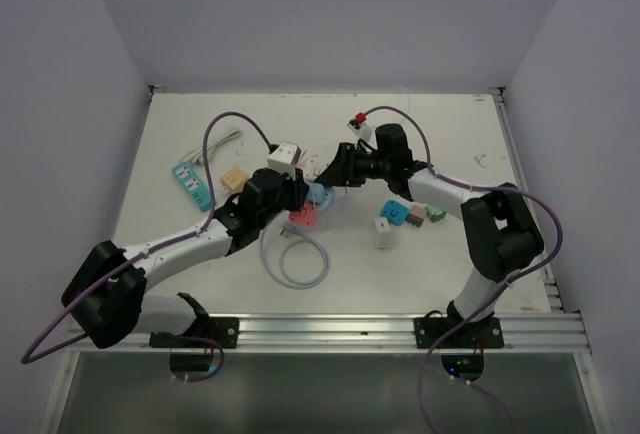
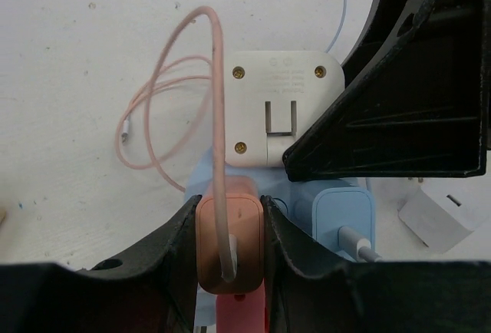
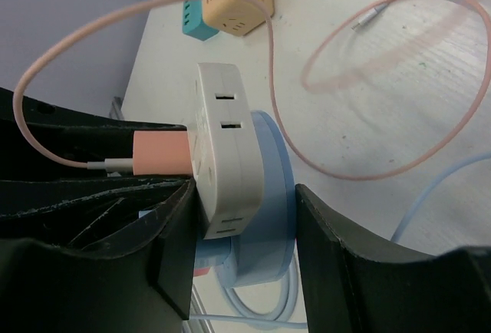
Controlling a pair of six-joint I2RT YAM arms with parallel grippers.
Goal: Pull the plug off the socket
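The left end effector (image 2: 230, 222) is clamped tight on the peach plug (image 2: 230, 248), whose lower end is in view above the frame edge. In the right wrist view the plug sticks out at 9 o'clock from the white socket block (image 3: 230, 156), seated in its face with the pins hidden. The right end effector (image 3: 242, 195) is closed across that block and the pale blue disc (image 3: 272, 218) behind it. Farther off, a pink cable (image 3: 430, 149) loops over the bench (image 3: 383, 57) toward 2 o'clock.
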